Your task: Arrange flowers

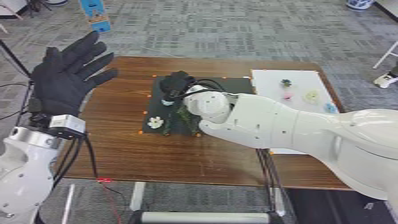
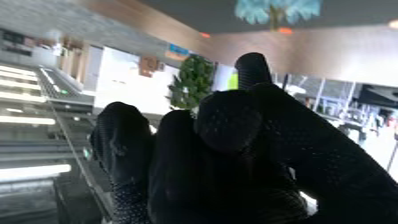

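Note:
My right hand (image 1: 178,84) is over the dark mat (image 1: 237,85) near its far left part. In the right wrist view my right hand (image 2: 229,122) has its fingers and thumb curled together, with a green leafy plant in the room beyond them. A pale blue flower (image 2: 277,9) lies on the mat past the fingers. On the mat's near left part lie a white flower (image 1: 155,122) and green stems (image 1: 187,119). My left hand (image 1: 69,75) is open, palm up, left of the mat.
A white sheet (image 1: 271,80) on the table's right side holds a small green piece (image 1: 286,82), a pink piece (image 1: 287,95), a pale yellow one (image 1: 311,96) and a blue one (image 1: 330,108). My right arm crosses over the sheet and the brown table (image 1: 169,160).

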You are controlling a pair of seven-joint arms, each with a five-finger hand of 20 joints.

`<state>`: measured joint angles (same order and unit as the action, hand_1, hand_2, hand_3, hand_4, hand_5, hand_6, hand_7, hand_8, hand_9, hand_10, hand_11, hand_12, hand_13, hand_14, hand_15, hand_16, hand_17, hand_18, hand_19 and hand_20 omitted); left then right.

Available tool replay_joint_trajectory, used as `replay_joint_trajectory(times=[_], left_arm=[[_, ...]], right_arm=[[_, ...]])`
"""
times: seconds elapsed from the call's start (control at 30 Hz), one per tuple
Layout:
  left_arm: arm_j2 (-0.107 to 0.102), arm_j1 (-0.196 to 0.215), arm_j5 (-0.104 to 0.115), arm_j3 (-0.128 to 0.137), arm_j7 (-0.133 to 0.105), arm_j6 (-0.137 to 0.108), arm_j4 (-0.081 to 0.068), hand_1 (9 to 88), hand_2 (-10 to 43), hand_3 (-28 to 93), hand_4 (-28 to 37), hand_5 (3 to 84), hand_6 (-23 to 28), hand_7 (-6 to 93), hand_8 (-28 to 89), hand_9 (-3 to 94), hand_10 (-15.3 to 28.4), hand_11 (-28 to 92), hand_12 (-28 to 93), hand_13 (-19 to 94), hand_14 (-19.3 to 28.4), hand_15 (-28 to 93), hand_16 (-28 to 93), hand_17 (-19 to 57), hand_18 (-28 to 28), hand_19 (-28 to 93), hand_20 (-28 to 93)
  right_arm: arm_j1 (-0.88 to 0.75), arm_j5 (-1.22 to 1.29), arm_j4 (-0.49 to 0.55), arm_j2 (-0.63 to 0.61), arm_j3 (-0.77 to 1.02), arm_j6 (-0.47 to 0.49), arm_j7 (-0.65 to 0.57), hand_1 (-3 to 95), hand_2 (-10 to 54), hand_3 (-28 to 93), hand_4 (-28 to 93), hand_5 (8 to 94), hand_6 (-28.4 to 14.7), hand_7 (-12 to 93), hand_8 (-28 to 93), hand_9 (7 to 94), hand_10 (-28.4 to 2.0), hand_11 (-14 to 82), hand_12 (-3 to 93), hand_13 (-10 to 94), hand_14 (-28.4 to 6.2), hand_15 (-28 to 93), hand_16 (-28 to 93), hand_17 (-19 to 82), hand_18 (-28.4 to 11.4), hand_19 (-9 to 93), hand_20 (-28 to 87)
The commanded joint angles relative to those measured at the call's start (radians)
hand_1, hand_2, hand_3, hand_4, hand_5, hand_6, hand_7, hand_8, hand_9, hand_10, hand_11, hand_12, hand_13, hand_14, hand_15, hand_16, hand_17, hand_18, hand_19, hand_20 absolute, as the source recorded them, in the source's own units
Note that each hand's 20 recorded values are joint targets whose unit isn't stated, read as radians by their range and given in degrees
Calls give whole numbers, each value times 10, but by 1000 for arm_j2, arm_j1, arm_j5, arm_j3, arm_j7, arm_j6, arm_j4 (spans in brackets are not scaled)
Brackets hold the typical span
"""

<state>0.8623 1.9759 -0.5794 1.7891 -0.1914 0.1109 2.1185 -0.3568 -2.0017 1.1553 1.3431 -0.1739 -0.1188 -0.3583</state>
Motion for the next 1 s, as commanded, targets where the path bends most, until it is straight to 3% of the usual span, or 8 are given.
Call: replay_joint_trajectory(times=[0.03, 0.6, 1.0], left_arm=[[3, 11, 4, 4, 6, 0, 0, 212, -39, 629, -283, 285, 31, 139, -76, 242, 114, 129, 159, 198, 146, 134, 40, -92, 262, 425, 4], [9, 21, 6, 16, 31, 14, 1, 212, -38, 630, -283, 285, 31, 139, -75, 242, 114, 130, 159, 199, 146, 136, 40, -92, 262, 425, 4], [10, 33, 6, 25, 32, 6, 6, 213, -37, 629, -283, 285, 31, 138, -76, 242, 114, 131, 159, 199, 146, 135, 39, -92, 262, 425, 4]], right_arm=[[-7, -1, -9, -13, 25, 52, -9, 252, 207, 932, -17, 529, 46, 193, -155, 843, -95, 683, 310, 833, -60, 931, 379, 504, -230, 932, 687], [-27, -10, 46, -50, 15, 75, 17, 248, 216, 932, -37, 548, 51, 199, -158, 846, -93, 686, 309, 836, -60, 932, 383, 509, -230, 932, 694], [6, -18, 86, -76, -35, 59, 13, 252, 214, 932, -49, 560, 53, 200, -159, 846, -92, 685, 310, 834, -61, 932, 379, 508, -229, 932, 692]])
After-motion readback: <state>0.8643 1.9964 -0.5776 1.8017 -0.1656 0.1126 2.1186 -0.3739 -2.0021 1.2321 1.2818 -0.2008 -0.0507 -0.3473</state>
